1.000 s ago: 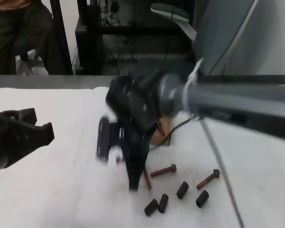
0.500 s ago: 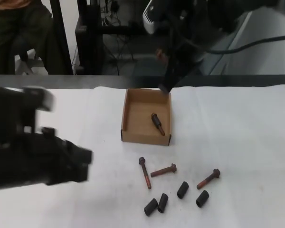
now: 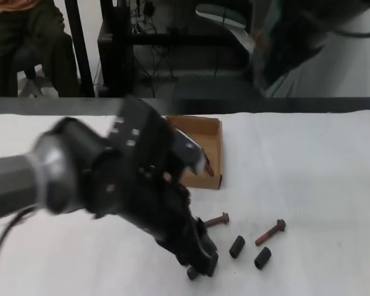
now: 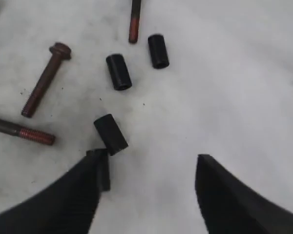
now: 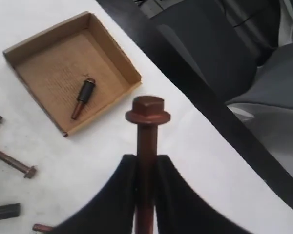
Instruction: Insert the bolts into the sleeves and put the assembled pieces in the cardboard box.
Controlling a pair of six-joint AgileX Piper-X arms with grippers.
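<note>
Left claw (image 4: 149, 158) is seen wide open and empty, just above the sleeves (image 4: 118, 71) on the counter (image 4: 234, 73); four loose sleeves are counted, one partly hidden by a finger; three loose bolts (image 4: 44, 80) are noted just beyond them; farther off, one assembled piece (image 5: 83, 95) lies in the cardboard box (image 5: 49, 68); farthest, the right claw (image 5: 146, 158) hangs high, closed on a fourth bolt (image 5: 147, 117) — shank gripped, head up. Progress is judged early: one piece boxed — four insertions and four placements left.
</note>
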